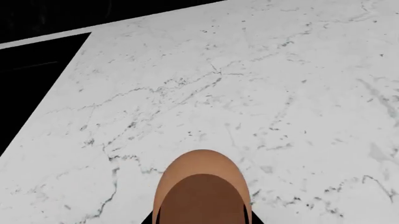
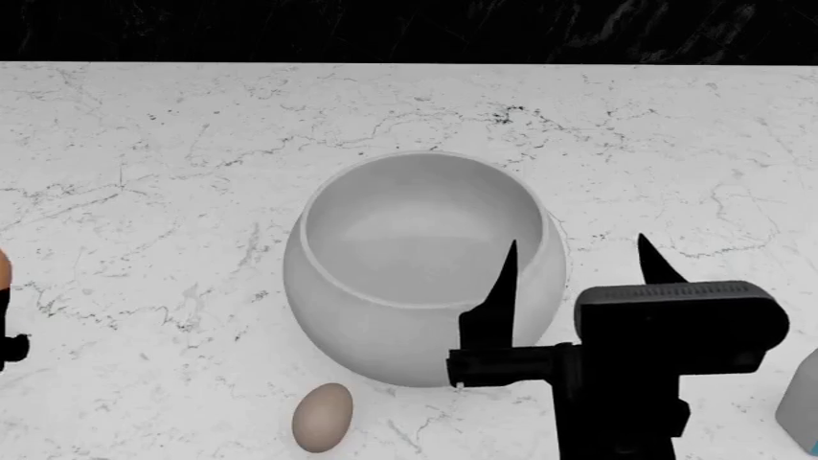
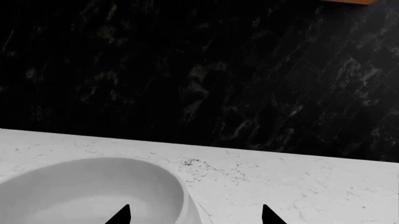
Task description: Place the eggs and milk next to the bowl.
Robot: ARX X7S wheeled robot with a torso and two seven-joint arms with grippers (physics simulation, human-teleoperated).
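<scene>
I read no text, label, brand, number or sign in any view. The bottle at my right shows only a sliver, too little to reveal print.

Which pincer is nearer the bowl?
Right. The right pincer is open over the bowl, at its near right rim; the left pincer sits at the view's far left edge, well away.

Grey-beige egg lies just beside the bowl; right pincer spread.

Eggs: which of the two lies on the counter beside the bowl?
The grey-beige egg, by the bowl; the orange-brown egg fills the left wrist view.
</scene>
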